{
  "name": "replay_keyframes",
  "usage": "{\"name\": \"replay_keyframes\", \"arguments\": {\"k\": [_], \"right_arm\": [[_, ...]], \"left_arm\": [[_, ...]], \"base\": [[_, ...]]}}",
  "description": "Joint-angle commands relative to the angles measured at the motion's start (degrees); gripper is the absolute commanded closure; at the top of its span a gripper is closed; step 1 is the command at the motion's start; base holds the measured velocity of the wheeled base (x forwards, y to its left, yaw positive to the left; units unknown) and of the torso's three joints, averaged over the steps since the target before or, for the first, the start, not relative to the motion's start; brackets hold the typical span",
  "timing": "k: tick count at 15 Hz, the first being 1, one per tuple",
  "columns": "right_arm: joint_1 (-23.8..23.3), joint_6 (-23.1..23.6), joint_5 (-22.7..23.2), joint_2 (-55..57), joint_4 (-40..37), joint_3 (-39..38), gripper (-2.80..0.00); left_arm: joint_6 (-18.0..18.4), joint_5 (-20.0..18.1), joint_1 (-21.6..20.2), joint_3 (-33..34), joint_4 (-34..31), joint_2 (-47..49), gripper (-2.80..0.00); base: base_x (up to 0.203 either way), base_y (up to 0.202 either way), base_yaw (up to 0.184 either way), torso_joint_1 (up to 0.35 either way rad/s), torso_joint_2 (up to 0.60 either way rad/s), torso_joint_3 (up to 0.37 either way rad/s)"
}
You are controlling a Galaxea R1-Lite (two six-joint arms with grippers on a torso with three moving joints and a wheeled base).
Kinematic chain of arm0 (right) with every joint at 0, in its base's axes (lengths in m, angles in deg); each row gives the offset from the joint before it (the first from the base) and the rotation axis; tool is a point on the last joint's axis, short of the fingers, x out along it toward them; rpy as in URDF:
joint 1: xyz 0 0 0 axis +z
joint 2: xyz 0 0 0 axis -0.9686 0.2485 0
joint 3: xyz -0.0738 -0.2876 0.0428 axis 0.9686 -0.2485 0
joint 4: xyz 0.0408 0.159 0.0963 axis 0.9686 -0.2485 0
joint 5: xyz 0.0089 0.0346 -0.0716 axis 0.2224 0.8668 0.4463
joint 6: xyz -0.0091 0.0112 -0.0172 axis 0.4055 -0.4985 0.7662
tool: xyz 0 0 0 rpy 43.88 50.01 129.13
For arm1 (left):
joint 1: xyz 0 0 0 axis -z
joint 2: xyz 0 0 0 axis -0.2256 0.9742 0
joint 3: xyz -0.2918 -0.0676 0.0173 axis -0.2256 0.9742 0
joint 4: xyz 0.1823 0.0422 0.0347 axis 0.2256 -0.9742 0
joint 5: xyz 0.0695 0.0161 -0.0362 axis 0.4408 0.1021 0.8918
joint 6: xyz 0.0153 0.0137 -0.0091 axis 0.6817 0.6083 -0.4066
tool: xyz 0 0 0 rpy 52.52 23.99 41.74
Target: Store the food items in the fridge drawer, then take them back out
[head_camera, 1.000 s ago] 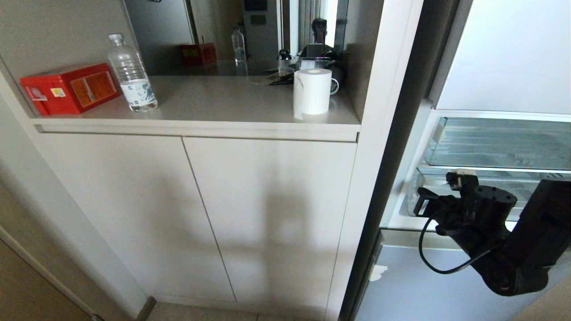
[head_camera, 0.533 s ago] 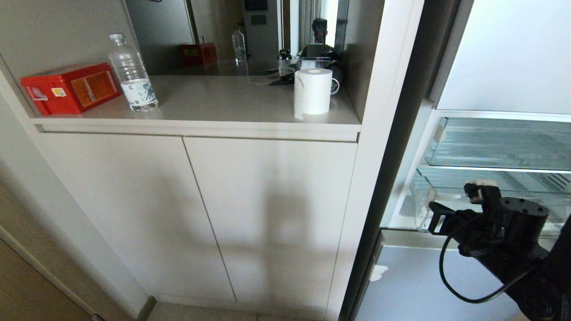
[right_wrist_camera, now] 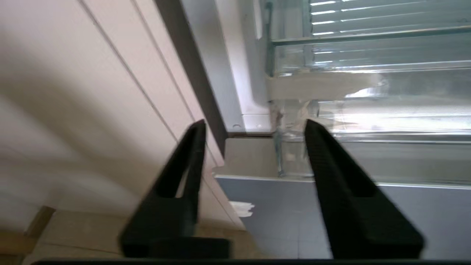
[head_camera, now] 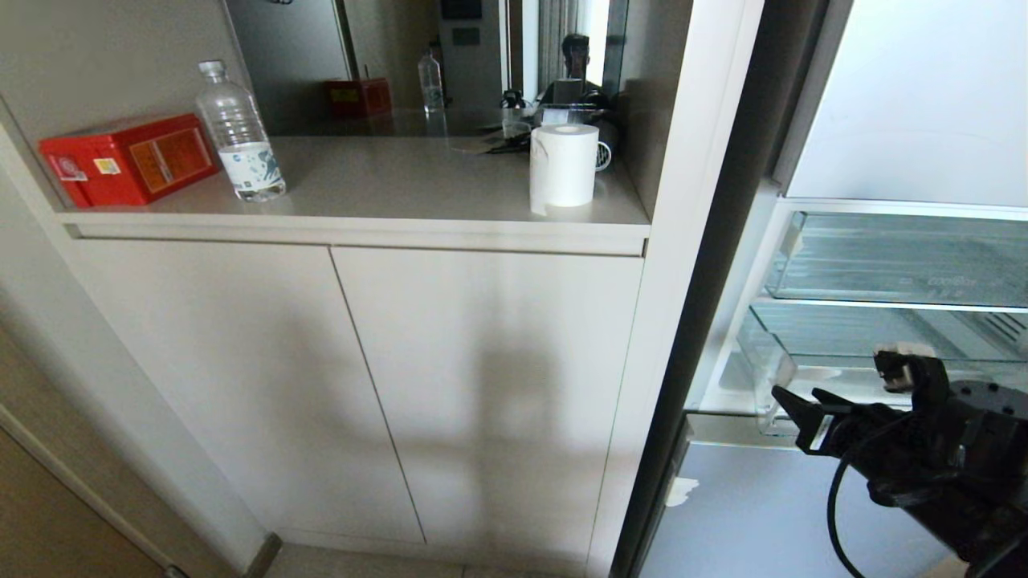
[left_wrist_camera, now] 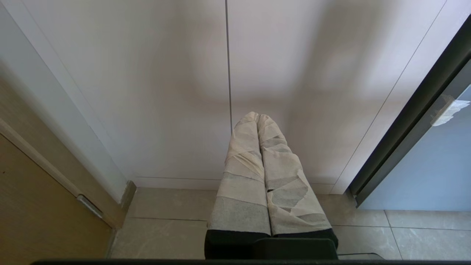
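We note right gripper (right_wrist_camera: 254, 129) fingers apart, empty, near fridge drawer (head_camera: 775, 365); rigid slick plastic, take front lip.

The right gripper (right_wrist_camera: 254, 129) has two matte black, wedge-shaped fingers (right_wrist_camera: 331, 173), each with a long slot cut through it and a finely ribbed inner face. In the head view its black housing carries a small white-topped plug at 12 o'clock and a black cable looping out at 7 o'clock. The left gripper (left_wrist_camera: 257, 117) has fingers (left_wrist_camera: 246, 154) wrapped in overlapping pale cloth tape, black at the base.
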Motion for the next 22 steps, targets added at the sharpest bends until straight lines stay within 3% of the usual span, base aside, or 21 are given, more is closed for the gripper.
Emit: {"name": "replay_keyframes", "arguments": {"k": [1,3,7,11,16,22], "right_arm": [[0.0,-0.1,-0.5,-5.9,0.4,-3.0,-2.8],[-0.6,0.3,-3.4,-10.6,0.4,-4.3,-2.8],[-9.6,6.2,-5.2,-13.1,-3.8,2.3,-2.8],[-16.3,8.7,-3.4,-13.2,-23.0,15.8,-2.8],[-18.0,9.2,-1.8,-7.6,-46.1,33.4,-2.8],[-18.2,11.8,-1.7,4.9,-53.7,43.7,-2.8]], "left_arm": [[0.0,0.0,0.0,0.0,0.0,0.1,0.0],[0.0,0.0,0.0,0.0,0.0,0.1,0.0],[0.0,0.0,0.0,0.0,0.0,0.1,0.0],[0.0,0.0,0.0,0.0,0.0,0.1,0.0],[0.0,0.0,0.0,0.0,0.0,0.1,0.0],[0.0,0.0,0.0,0.0,-0.1,0.1,0.0]], "base": [[0.0,0.0,0.0,0.0,0.0,0.0],[0.0,0.0,0.0,0.0,0.0,0.0],[0.0,0.0,0.0,0.0,0.0,0.0],[0.0,0.0,0.0,0.0,0.0,0.0],[0.0,0.0,0.0,0.0,0.0,0.0],[0.0,0.0,0.0,0.0,0.0,0.0]]}}
